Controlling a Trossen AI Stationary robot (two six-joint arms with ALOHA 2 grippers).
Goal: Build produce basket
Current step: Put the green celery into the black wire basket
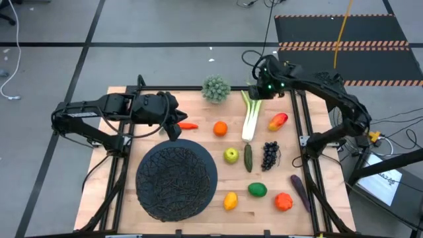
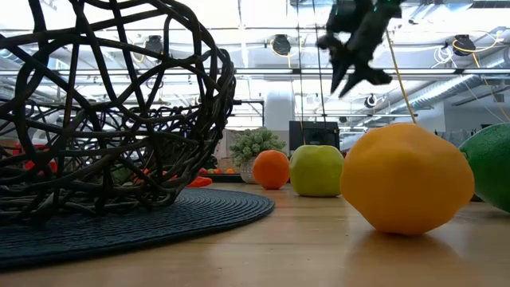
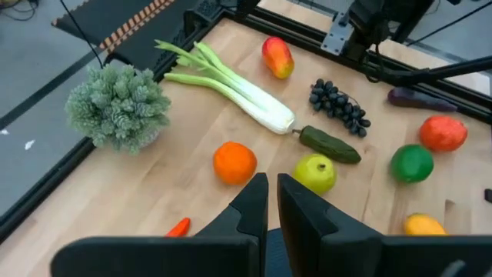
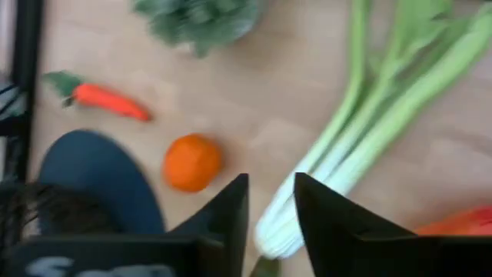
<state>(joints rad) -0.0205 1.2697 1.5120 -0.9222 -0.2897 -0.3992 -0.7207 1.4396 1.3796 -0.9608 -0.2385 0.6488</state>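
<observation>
The black woven basket (image 1: 177,180) sits on its dark round mat at the table's near left. The produce lies loose on the wood: carrot (image 1: 188,125), orange (image 1: 220,128), celery (image 1: 250,118), mango (image 1: 278,121), apple (image 1: 230,155), cucumber (image 1: 248,157), grapes (image 1: 269,155), lime (image 1: 257,190), lemon (image 1: 230,200), tomato (image 1: 283,201). My left gripper (image 3: 273,201) is shut and empty, in the air just beyond the basket's far rim, beside the carrot. My right gripper (image 4: 271,206) hangs open and empty high above the celery's (image 4: 361,154) leafy end.
A spiky grey-green ball plant (image 1: 216,88) stands at the far edge, left of the celery tops. A dark purple vegetable (image 1: 300,192) lies by the right rail. Black frame rails run along the table's edges. Bare wood lies between the basket and the apple.
</observation>
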